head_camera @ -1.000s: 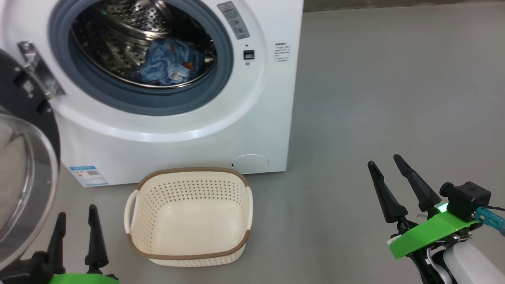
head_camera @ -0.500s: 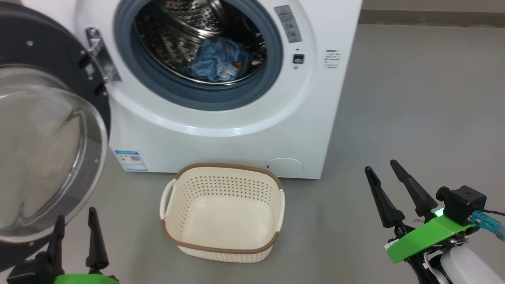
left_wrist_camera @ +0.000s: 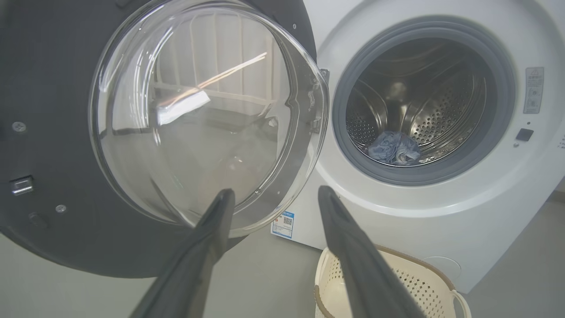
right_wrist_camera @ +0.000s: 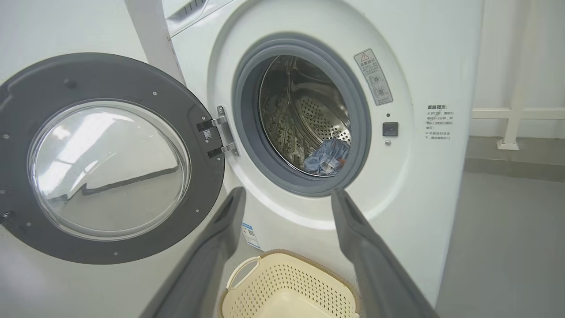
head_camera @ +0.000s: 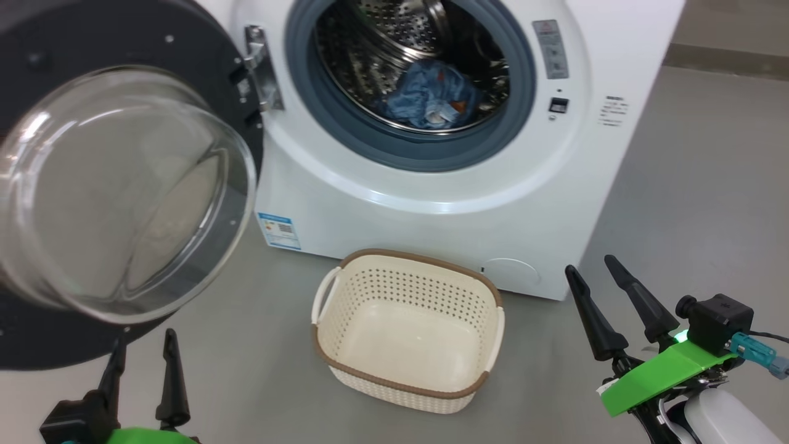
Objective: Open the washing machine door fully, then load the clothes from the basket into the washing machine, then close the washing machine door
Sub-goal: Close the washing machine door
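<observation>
The white washing machine (head_camera: 431, 209) stands with its door (head_camera: 117, 185) swung wide open to the left, glass bowl facing me. Light blue clothes (head_camera: 431, 95) lie bunched low in the steel drum; the left wrist view shows the clothes (left_wrist_camera: 393, 148), the right wrist view the clothes (right_wrist_camera: 326, 157). The cream basket (head_camera: 407, 333) sits empty on the floor before the machine. My left gripper (head_camera: 145, 342) is open at the lower left, just below the door's rim. My right gripper (head_camera: 592, 268) is open at the lower right, beside the machine's corner. Both hold nothing.
Grey floor (head_camera: 709, 203) stretches to the right of the machine. A blue label sticker (head_camera: 278, 230) marks the machine's lower left front. A white rail and post (right_wrist_camera: 512, 119) stand by the wall behind on the right.
The head camera has swung left, so the machine, door and basket sit further right in the picture. Both grippers stay open and keep their places at the bottom corners.
</observation>
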